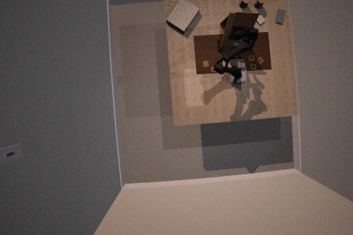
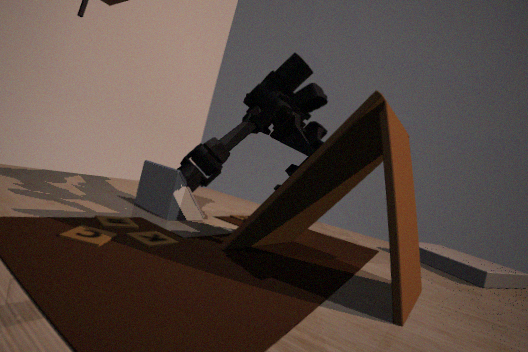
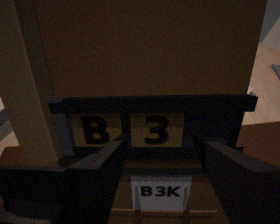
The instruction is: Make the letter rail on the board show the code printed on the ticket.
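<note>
The board (image 1: 227, 32) (image 2: 402, 216) (image 3: 151, 50) leans with its dark letter rail (image 3: 151, 103) across its front. In the wrist view tile B (image 3: 96, 130) sits in the rail near its left end, and tile 3 (image 3: 157, 130) sits to its right with a narrow dark gap between them. The rail to the right of tile 3 holds no tile. The ticket (image 3: 161, 192) below reads B3K. My gripper (image 3: 162, 142) is open, its fingertips on either side of tile 3 and apart from its edges. The board hides the fingertips in the exterior view.
Loose tiles (image 1: 206, 63) (image 1: 251, 58) (image 1: 260, 60) (image 2: 87, 235) (image 2: 153, 238) lie on the brown mat (image 1: 200, 47) (image 2: 165, 296) either side of the arm's base. A pale box (image 1: 183, 15), two round orange-topped objects (image 1: 245, 0) (image 1: 260, 1) and a grey block (image 1: 280, 17) stand toward the back.
</note>
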Available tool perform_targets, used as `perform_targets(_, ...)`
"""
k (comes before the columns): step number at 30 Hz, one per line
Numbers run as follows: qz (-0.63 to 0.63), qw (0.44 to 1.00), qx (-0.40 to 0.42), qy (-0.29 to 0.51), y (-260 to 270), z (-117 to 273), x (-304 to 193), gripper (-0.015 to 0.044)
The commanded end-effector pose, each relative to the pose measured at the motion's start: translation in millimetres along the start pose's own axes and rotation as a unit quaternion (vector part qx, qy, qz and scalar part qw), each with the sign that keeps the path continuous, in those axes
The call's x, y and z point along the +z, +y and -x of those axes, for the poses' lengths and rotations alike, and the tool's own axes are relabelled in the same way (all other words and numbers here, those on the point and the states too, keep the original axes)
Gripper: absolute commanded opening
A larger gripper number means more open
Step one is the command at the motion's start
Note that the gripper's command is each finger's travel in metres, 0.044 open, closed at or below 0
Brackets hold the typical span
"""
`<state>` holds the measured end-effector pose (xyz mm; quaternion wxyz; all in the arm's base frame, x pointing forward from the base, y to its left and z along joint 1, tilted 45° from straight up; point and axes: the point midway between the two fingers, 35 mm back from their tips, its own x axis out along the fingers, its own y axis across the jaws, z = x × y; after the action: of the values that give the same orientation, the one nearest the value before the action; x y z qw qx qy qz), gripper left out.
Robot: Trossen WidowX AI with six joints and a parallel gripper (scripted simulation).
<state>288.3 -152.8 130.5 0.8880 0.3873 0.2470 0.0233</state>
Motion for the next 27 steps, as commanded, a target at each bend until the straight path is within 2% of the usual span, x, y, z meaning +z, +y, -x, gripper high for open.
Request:
perform_targets(1,0.003,1.0,0.002,0.0,0.1,3.3,0.0,0.0295)
perform_targets(27,0.003,1.0,0.001,0.001,0.3,24.3,0.1,0.0295)
